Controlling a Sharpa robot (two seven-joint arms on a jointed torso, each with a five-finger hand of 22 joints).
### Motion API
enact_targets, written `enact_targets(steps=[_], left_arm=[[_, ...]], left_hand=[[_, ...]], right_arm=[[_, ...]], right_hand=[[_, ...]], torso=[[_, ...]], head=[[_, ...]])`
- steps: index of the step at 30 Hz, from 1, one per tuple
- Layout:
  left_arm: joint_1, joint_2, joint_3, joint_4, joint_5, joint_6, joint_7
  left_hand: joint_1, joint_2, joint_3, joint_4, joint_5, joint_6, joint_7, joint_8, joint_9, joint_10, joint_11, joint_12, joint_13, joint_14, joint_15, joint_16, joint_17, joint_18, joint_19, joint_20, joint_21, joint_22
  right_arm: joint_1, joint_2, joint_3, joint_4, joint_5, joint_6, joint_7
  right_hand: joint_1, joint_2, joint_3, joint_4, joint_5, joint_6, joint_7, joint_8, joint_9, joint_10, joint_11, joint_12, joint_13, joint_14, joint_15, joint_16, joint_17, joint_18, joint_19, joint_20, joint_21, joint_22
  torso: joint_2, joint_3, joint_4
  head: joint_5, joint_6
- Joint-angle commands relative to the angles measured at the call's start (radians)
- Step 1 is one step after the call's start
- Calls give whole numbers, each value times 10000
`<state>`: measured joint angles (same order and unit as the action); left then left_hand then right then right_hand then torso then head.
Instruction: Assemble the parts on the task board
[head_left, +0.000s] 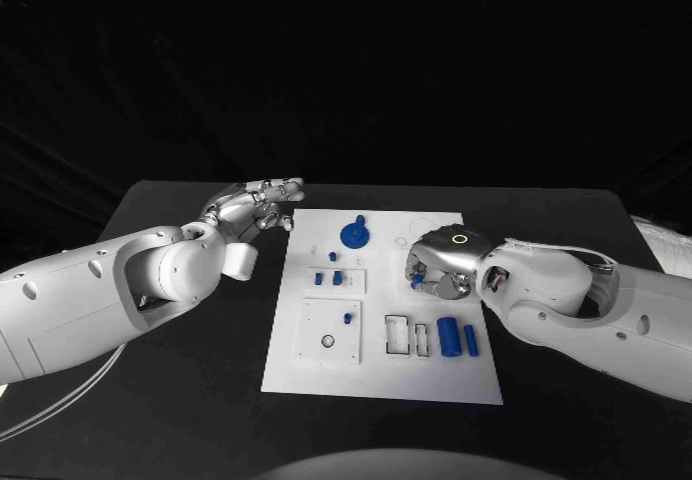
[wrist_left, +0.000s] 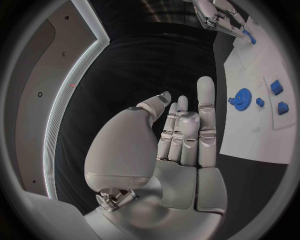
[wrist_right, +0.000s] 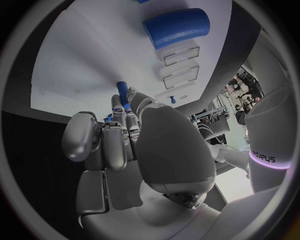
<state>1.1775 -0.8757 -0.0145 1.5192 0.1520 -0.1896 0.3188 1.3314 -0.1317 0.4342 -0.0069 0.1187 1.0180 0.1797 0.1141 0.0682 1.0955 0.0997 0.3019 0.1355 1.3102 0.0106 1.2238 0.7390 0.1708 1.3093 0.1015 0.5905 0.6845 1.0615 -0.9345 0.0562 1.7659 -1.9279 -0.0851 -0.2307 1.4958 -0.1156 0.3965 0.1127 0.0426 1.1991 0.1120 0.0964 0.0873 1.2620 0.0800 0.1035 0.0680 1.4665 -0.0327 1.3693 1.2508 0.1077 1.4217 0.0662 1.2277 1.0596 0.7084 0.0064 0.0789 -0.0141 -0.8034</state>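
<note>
White task board (head_left: 378, 375) flat on the counter, blue parts on it.
I see a blue gear (head_left: 355, 235) near its far edge, a blue cylinder (head_left: 449, 336) lying near its right side, small pegs (head_left: 336, 278) between.

Right hand (head_left: 436, 268) holds a blue part (head_left: 418, 283) over the task board (head_left: 384, 375).

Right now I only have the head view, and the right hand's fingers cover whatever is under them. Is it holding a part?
Observer: Yes. In the right wrist view, the right hand pinches a small blue peg at its fingertips, over the white board.
Operator: And the left palm, anything in it?
Observer: No. The left wrist view shows the left hand with a bare palm and its middle finger bent, over the black table beside the board.
</note>
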Motion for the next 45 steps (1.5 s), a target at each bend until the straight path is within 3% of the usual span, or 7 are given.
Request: enact_targets(steps=[1,16,23,30,33,40,45], left_arm=[[-3,22,4,0,-31,172,42],[-8,35,2,-7,-34,162,43],[-9,46,1,6,-34,169,46],[-12,104,2,-24,-34,210,60],[-21,164,2,-79,-34,232,67],[-38,269,2,-142,-34,258,65],[-41,317,2,-150,-34,276,68]], left_hand=[[70,60,-47,12,-39,-102,-2,38,-7,-88,-3,58,11,-51,5,-30,-17,94,-39,37,-51,-10],[70,60,-47,12,-39,-102,-2,38,-7,-88,-3,58,11,-51,5,-30,-17,94,-39,37,-51,-10],[70,60,-47,12,-39,-102,-2,38,-7,-88,-3,58,11,-51,5,-30,-17,94,-39,37,-51,-10],[70,60,-47,12,-39,-102,-2,38,-7,-88,-3,58,11,-51,5,-30,-17,94,-39,37,-51,-10],[83,82,-46,9,-38,-111,0,46,-6,-107,-3,84,15,-52,6,-22,-14,95,-40,39,-54,-12],[83,82,-46,9,-38,-111,0,46,-6,-107,-3,84,15,-52,6,-22,-14,95,-40,39,-54,-12],[67,84,-63,18,-43,-119,5,52,-5,-125,3,106,19,-59,10,-23,-29,95,-41,43,-56,-13]], right_arm=[[-13,9,-2,78,-242,-342,124],[258,-501,136,1040,-80,-672,22],[333,-443,173,1693,167,-986,147],[-78,393,175,1899,496,-1190,597],[-343,829,175,1775,546,-1207,804],[-676,1653,153,1202,663,-1086,1172],[-810,1957,123,820,684,-845,1223]], right_hand=[[436,299,271,-269,60,73,4,28,16,494,-407,3,105,495,-89,38,14,-84,1,-72,71,20],[267,166,328,-341,59,128,11,23,42,538,-399,-81,98,493,-82,50,28,-91,3,-85,93,46],[244,140,358,-367,60,119,17,7,42,531,-395,-113,93,491,-80,52,30,-89,1,-92,96,49],[227,126,439,-427,63,90,43,-29,41,508,-377,-175,83,490,-71,57,36,-88,-6,-94,92,43],[220,118,497,-476,64,70,67,-55,39,488,-357,-218,77,488,-58,55,32,-86,-15,-88,80,23],[205,110,524,-505,66,61,82,-70,39,481,-345,-242,75,490,-49,64,47,-87,-16,-83,84,27],[198,104,534,-521,67,56,87,-77,40,478,-340,-253,74,490,-45,67,50,-89,-16,-80,88,33]], torso=[[-3,-5,-2],[-17,-19,-3],[3,-14,5],[-21,-22,-2],[-28,13,4],[-43,-1,25],[-32,36,15]], head=[[9,-8],[19,39],[175,80],[544,19],[701,29],[768,-28],[861,-95]])
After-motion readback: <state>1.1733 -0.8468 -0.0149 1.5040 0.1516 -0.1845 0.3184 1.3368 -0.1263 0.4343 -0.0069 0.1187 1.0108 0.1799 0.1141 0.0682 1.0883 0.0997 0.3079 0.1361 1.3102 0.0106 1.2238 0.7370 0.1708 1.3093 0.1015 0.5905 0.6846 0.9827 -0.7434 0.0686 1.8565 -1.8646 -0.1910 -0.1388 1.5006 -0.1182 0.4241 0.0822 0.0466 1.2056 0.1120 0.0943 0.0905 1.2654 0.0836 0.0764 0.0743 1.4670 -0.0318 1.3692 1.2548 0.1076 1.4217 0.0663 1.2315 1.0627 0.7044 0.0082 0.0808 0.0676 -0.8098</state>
